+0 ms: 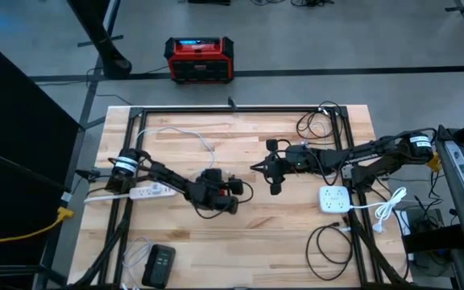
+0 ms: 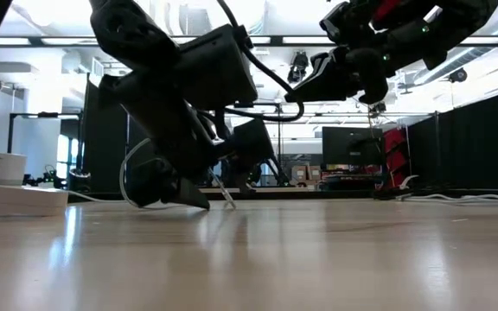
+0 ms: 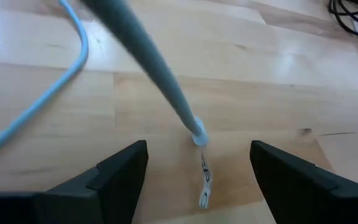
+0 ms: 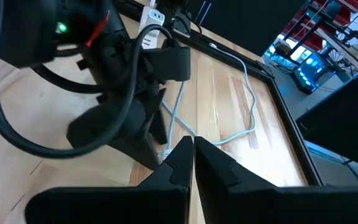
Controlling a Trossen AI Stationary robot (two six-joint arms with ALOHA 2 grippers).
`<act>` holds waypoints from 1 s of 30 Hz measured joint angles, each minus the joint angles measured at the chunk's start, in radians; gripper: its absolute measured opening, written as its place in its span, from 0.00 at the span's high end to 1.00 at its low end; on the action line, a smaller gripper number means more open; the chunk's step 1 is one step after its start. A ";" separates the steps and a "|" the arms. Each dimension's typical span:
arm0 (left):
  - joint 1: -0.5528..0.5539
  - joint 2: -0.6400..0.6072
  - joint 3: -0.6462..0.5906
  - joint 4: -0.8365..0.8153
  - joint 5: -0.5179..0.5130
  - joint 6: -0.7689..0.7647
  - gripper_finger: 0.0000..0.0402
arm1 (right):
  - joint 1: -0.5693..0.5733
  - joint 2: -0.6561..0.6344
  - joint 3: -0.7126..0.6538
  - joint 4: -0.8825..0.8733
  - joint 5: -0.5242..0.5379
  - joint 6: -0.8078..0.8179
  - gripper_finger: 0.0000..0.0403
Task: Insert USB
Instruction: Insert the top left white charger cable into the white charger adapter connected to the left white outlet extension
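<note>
A small silver USB plug lies flat on the wooden table at the end of a grey-white cable. The cable runs back across the table. My left gripper is open and low over the table, one finger on either side of the plug, touching neither plug nor cable. In the low view its fingertips are close to the tabletop, with the plug just beyond them. My right gripper hangs shut above the table's middle, holding nothing, and points toward the left arm.
A white power strip lies by the left arm's base. A white square socket block with its cord sits at the right. Black cables coil at the far right and near right. A black handset lies near the front left.
</note>
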 joint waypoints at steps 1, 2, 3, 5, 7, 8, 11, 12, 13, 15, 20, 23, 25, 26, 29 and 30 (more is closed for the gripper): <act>0.001 0.000 0.000 0.000 -0.003 0.009 0.32 | 0.000 0.000 0.000 -0.001 0.000 0.001 1.00; 0.001 0.000 0.000 0.000 -0.007 0.018 0.32 | 0.000 0.000 0.000 -0.001 0.000 0.001 1.00; 0.001 -0.001 0.000 -0.004 -0.008 0.025 0.32 | 0.000 0.000 0.000 -0.001 0.000 0.001 1.00; 0.001 -0.006 0.004 -0.011 -0.007 0.043 0.32 | 0.000 0.000 0.000 -0.002 0.000 0.001 1.00; 0.001 -0.017 0.006 -0.018 -0.007 0.057 0.32 | 0.000 0.000 0.000 -0.005 0.000 0.001 1.00; 0.002 -0.021 0.006 -0.023 -0.007 0.059 0.32 | 0.000 0.000 0.000 -0.008 0.000 0.001 1.00; 0.012 -0.033 0.007 -0.041 0.018 0.079 0.32 | 0.000 0.000 0.000 -0.021 0.000 0.001 1.00; 0.018 -0.037 0.007 -0.048 0.023 0.082 0.32 | 0.000 0.000 -0.001 -0.026 0.000 0.003 1.00; 0.024 -0.040 0.007 -0.048 0.037 0.084 0.32 | 0.000 0.000 -0.001 -0.029 0.000 0.007 1.00; 0.039 -0.041 0.007 -0.048 0.073 0.095 0.32 | 0.000 0.000 -0.001 -0.033 -0.002 0.014 1.00; 0.075 -0.041 0.007 -0.049 0.126 0.121 0.32 | 0.000 0.000 -0.001 -0.049 -0.005 0.025 1.00; 0.094 -0.042 0.007 -0.049 0.135 0.138 0.32 | 0.000 0.000 -0.001 -0.049 -0.005 0.025 1.00; 0.104 -0.043 0.007 -0.049 0.141 0.156 0.32 | 0.000 0.000 -0.001 -0.049 -0.005 0.026 1.00; 0.109 -0.046 0.007 -0.049 0.144 0.166 0.32 | 0.000 0.000 -0.001 -0.049 -0.005 0.026 1.00; 0.117 -0.057 0.007 -0.049 0.151 0.192 0.32 | 0.000 0.000 -0.001 -0.051 -0.005 0.026 1.00; 0.119 -0.063 0.007 -0.049 0.153 0.203 0.32 | 0.000 0.000 -0.001 -0.052 -0.005 0.026 1.00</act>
